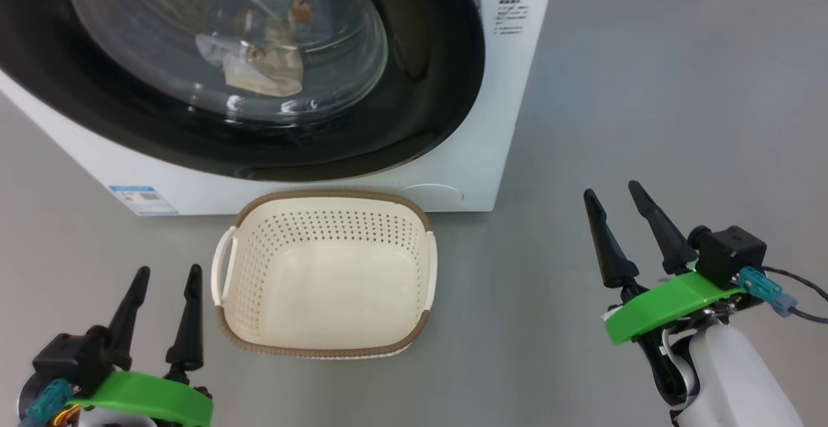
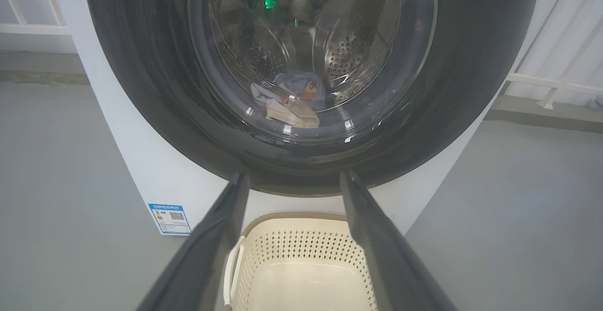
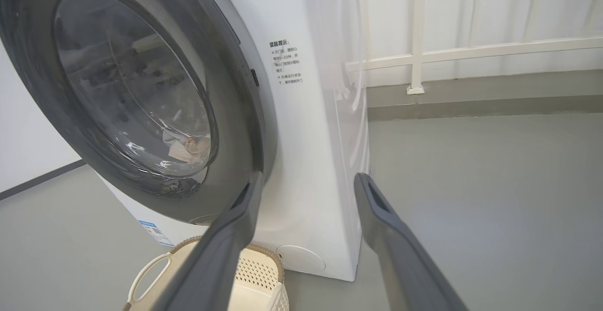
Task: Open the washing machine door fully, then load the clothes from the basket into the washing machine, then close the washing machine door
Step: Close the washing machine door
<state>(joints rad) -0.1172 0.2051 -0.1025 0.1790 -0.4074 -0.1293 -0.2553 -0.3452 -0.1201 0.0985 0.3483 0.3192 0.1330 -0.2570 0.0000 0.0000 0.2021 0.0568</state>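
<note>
The left gripper (image 1: 168, 270) sits at 7 o'clock in the head view, its two dark fingers (image 1: 187, 323) pointing to 12 o'clock and standing apart with nothing between them. The right gripper (image 1: 614, 193) is at 4 o'clock on its pale forearm, raised over the grey floor (image 1: 647, 90). Its fingers (image 1: 608, 246) lean toward 11 o'clock, also spread and holding nothing. The washing machine (image 1: 511, 90) takes up 10 to 12 o'clock, its front facing the robot. The washing machine door (image 1: 440, 90) lies flat against that front, with the glass bowl recessed inward. The clothes (image 1: 265, 65) rest inside the drum behind the glass, a blue printed piece over a beige one. The basket (image 1: 330, 195) stands on the floor at 6 o'clock from the door, just in front of the machine. Its mouth faces up, its long axis runs 9 to 3 o'clock, and it has a handle at each end. It lies between the two grippers, nearer the left one and touching neither. A blue label sticker (image 1: 142, 199) marks the machine's lower corner at 9 o'clock. In the right wrist view a white railing (image 3: 417, 33) stands behind the machine at 1 o'clock.
</note>
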